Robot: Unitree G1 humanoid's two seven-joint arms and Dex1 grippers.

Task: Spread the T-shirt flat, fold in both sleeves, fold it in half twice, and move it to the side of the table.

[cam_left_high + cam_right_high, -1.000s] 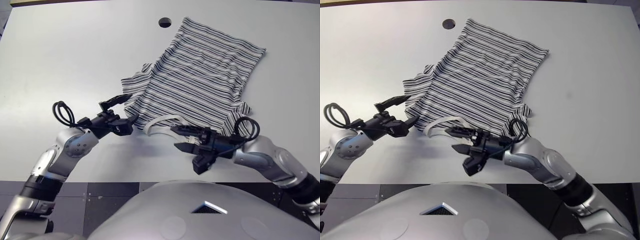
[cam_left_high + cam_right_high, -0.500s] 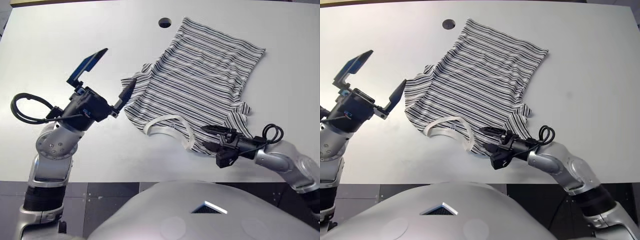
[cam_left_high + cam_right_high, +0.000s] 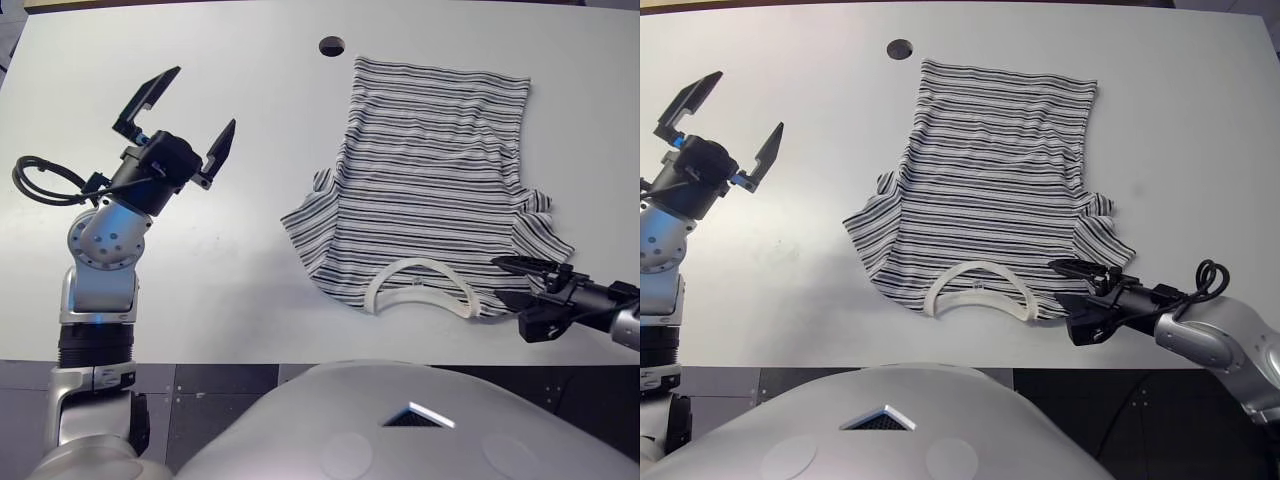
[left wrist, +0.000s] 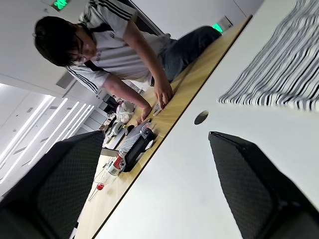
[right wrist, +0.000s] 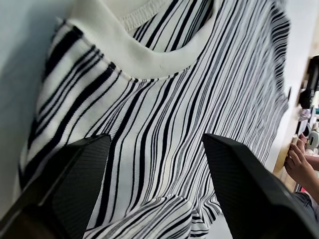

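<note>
Head views: shirt [image 3: 430, 170] lies face up right of table centre, hem at the far side, collar [image 3: 418, 270] nearest the robot. Body looks mostly flat; both sleeves are bunched against the sides. Left gripper [image 3: 197, 102] is raised on the left, well apart from the shirt, jaws wide, nothing held. Right gripper [image 3: 499, 280] sits low at the near right shoulder, just over the cloth, jaws parted, nothing held. Step in hand reads as the end of spreading, with sleeve folds next. To do it well: pull each sleeve out flat first, pinch both layers at the cuff, lift low, lay it over toward the midline without dragging the body

Right wrist view: both fingers [image 5: 65, 184] stand apart, with striped shoulder cloth and collar rib between and beyond them. Cannot tell if they touch the fabric. Shoulder edge looks curled, so bite past the curl and not onto the collar

Left wrist view: fingers [image 4: 249, 194] are spread wide over bare table [image 4: 199, 189], shirt edge far off. Table is smooth white with a round hole [image 4: 201, 117] near the far edge, so the cloth will likely slide. Behind is a wooden desk [image 4: 209, 55] with small clutter, and strip lights on the ceiling
</note>
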